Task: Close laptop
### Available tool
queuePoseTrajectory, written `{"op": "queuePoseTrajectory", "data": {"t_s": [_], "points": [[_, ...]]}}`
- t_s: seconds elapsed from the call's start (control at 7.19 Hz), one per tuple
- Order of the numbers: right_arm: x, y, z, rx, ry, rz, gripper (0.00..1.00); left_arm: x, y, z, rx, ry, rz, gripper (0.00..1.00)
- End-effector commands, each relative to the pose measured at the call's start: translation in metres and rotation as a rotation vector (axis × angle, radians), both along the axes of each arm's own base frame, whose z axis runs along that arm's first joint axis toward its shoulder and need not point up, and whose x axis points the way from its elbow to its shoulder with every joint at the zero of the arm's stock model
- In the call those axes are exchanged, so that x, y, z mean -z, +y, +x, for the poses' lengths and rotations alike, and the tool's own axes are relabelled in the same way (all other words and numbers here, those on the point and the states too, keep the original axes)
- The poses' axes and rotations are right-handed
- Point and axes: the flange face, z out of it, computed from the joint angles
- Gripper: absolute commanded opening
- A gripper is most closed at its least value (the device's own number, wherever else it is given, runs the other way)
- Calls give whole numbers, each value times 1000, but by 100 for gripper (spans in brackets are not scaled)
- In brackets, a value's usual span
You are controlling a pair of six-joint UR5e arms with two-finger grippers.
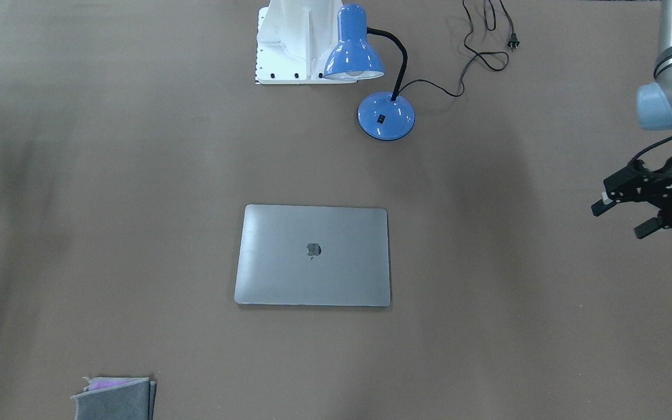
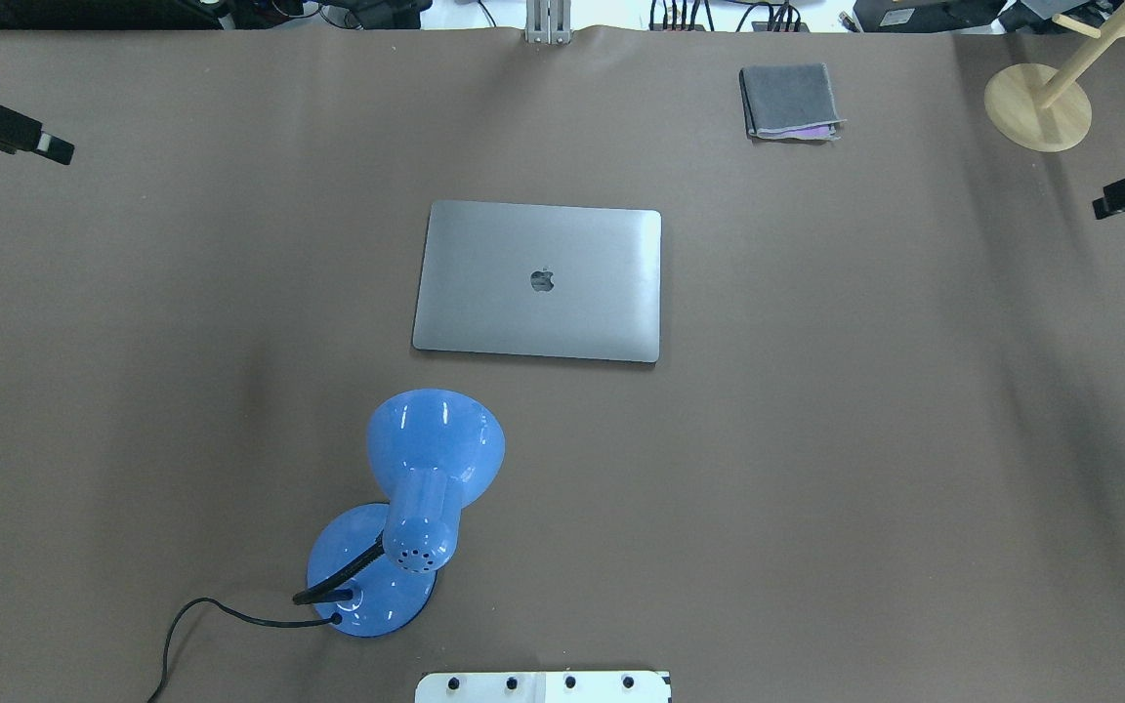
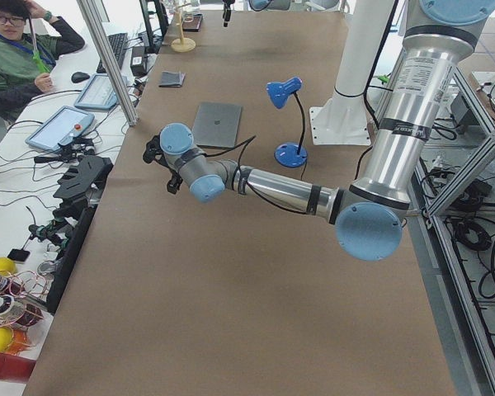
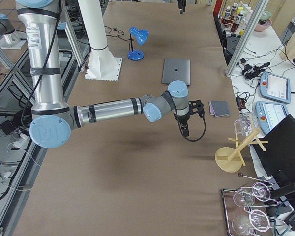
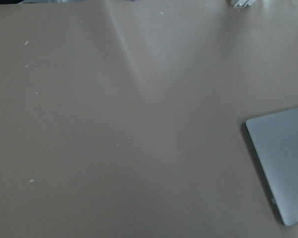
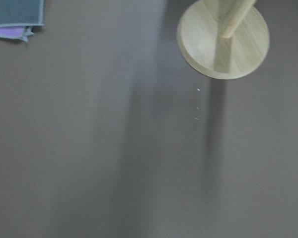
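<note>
The grey laptop (image 1: 312, 256) lies flat in the middle of the table with its lid down and the dark apple logo facing up. It also shows in the overhead view (image 2: 538, 281) and, as one end, in the left wrist view (image 5: 283, 158). My left gripper (image 1: 622, 219) is open and empty, hovering far off the laptop's side at the table's left end (image 2: 55, 148). My right gripper (image 2: 1109, 205) is at the table's right end, far from the laptop. Its fingers look spread and empty in the exterior right view (image 4: 189, 118).
A blue desk lamp (image 2: 426, 488) with a black cord (image 1: 487, 46) stands between the laptop and the robot's white base (image 1: 295, 41). A folded grey cloth (image 2: 789, 101) lies beyond the laptop. A wooden stand (image 2: 1038, 105) is at the far right.
</note>
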Motion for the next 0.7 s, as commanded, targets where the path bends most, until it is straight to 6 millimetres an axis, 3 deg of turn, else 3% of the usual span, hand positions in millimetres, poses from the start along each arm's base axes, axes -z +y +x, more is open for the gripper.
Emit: {"op": "queuePoseTrajectory", "data": {"t_s": [0.0,0.14,0.28,0.42,0.56], "points": [[-46,30,72,12,54,-49,100,-55,4,-91,-10,-138,48,99],[-48,36,101,-29,13,-113,100,-67,3,-122,-7,-204,49,99],[-55,51,107,-2,2,-139,100,-80,7,-145,-21,-236,18,99],[-75,73,108,35,10,-191,100,-116,34,-166,-31,-246,-61,99],[-82,82,108,60,20,-241,100,-169,72,-171,-35,-354,-220,99]]}}
